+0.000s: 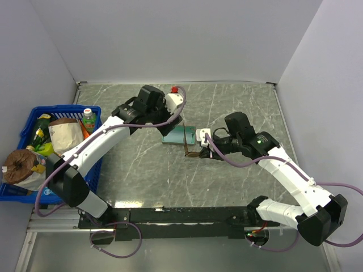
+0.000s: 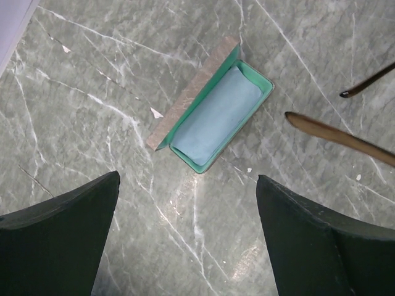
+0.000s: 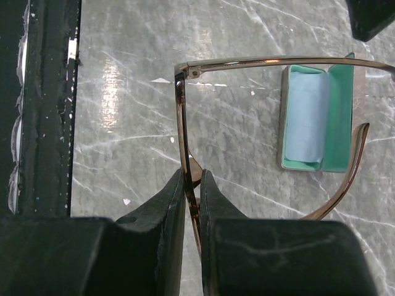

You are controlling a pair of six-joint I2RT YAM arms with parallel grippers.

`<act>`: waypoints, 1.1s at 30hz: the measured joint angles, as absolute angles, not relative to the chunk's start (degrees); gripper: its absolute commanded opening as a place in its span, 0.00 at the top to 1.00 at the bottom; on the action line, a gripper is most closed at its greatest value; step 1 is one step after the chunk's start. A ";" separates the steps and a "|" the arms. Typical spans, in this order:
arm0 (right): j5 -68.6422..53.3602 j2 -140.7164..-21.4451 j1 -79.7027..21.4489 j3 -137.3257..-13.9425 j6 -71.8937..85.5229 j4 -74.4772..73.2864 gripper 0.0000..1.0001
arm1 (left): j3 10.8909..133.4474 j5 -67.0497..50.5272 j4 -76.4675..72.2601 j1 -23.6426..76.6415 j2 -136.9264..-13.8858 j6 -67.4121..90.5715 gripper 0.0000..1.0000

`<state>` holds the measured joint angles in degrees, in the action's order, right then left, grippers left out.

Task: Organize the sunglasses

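Note:
The sunglasses (image 3: 181, 117) have a thin brown frame. My right gripper (image 3: 192, 176) is shut on their front, and both temple arms are unfolded and point toward the case. In the top view the sunglasses (image 1: 193, 149) hang just above the table, right of the open case (image 1: 179, 136), with the right gripper (image 1: 203, 148) to their right. The case (image 2: 213, 117) is grey-brown with teal lining, and a light blue cloth (image 2: 217, 112) lies inside it. My left gripper (image 2: 188, 179) hovers open over the table just near the case, holding nothing. A temple arm (image 2: 339, 137) shows at its right.
A blue basket (image 1: 22, 131) stands at the table's left edge with bottles, a paper bag and other goods in it. White walls close off the back and both sides. The arms' black base rail (image 3: 43, 105) runs along the near edge.

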<state>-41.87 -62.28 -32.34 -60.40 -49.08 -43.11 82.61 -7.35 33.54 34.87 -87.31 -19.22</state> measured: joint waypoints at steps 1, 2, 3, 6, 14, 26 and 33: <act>-41.87 -62.28 -32.36 -60.40 -49.15 -43.11 1.00 | 82.83 -7.03 33.93 35.44 -87.57 -19.25 0.04; -41.87 -62.28 -32.36 -60.36 -49.17 -43.07 1.00 | 83.00 -6.55 34.26 35.92 -87.77 -19.29 0.04; -41.87 -62.28 -32.38 -60.31 -49.17 -43.05 1.00 | 83.20 -6.15 34.72 36.38 -87.96 -19.29 0.03; -41.80 -62.28 -32.38 -59.90 -49.21 -42.92 1.00 | 83.42 -5.37 35.24 37.91 -88.44 -19.33 0.03; -41.43 -62.57 -32.38 -59.61 -49.39 -42.92 1.00 | 84.62 -3.95 36.64 41.23 -90.30 -19.38 0.04; -40.69 -62.59 -32.38 -59.46 -49.39 -42.92 1.00 | 85.52 -2.66 38.24 43.59 -91.02 -19.38 0.03; -40.34 -62.61 -32.38 -58.67 -49.43 -42.94 1.00 | 85.52 -2.44 38.30 44.42 -91.68 -19.35 0.04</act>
